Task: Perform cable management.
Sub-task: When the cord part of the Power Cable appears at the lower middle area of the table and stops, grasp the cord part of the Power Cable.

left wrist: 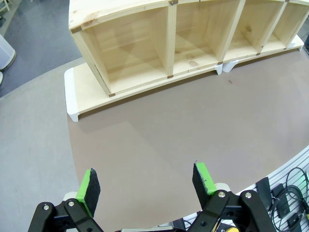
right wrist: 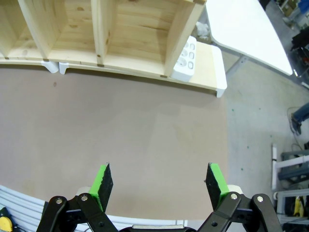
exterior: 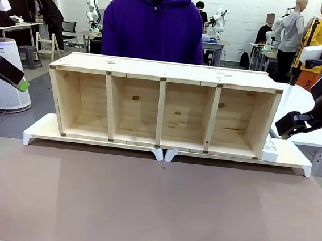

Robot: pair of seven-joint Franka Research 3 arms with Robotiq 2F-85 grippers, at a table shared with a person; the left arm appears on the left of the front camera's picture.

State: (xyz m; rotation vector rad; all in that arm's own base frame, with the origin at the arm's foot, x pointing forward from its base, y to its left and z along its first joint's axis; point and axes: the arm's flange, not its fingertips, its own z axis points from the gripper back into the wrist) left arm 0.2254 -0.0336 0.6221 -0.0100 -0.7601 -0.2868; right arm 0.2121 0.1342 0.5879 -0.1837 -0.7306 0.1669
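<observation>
1. Left claw (left wrist: 145, 179) hangs with fingers apart and empty over the bare desk (left wrist: 159, 140), the wooden shelf (left wrist: 171, 38) well ahead of it.
2. Right claw (right wrist: 159, 176) gapes too, empty. A white power strip (right wrist: 186, 60) lies ahead, beside the shelf's end.
3. Both seem held clear, ready to reach. I cannot tell where the cable lies.

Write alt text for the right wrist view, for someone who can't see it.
The right gripper hangs open over a brown tabletop. Beyond it, an open-fronted wooden shelf stands on a white-footed board, with a white power strip beside its end.
</observation>
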